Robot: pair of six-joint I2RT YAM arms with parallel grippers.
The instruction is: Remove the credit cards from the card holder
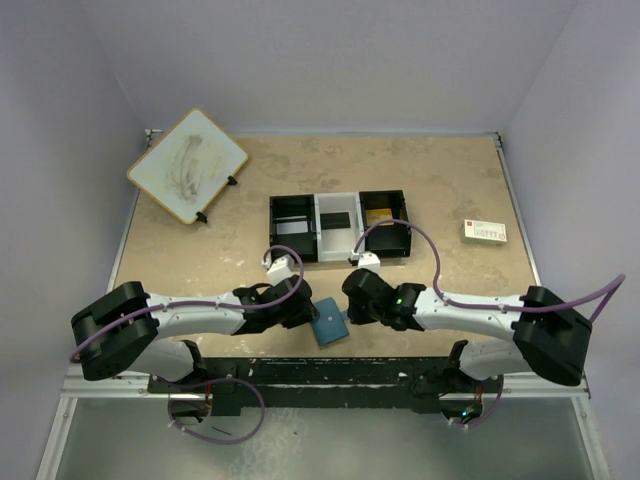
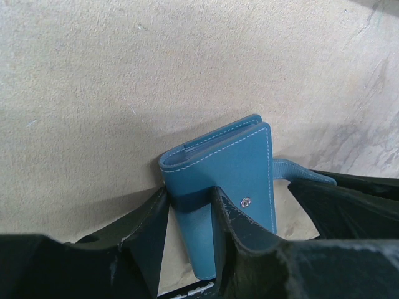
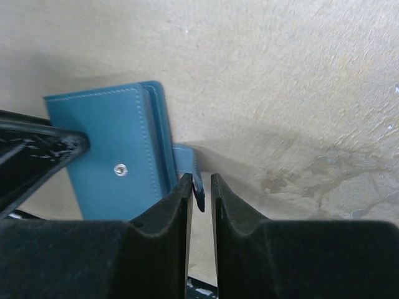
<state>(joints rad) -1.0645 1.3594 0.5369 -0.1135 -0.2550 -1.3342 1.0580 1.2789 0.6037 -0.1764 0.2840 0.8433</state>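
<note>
Two-handed: left gripper (image 2: 189, 198) clamps the card holder (image 2: 227, 163); right gripper (image 3: 201, 184), slightly apart, seemingly straddles its snap tab (image 3: 185, 158).

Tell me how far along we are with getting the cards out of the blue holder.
Done: the snap tab is undone, its stud bare. In hand: the left tool clamps the card holder, and the right tool has its fingers narrowly apart around the tab. Left: the holder is folded shut and no card is out of it yet.
</note>
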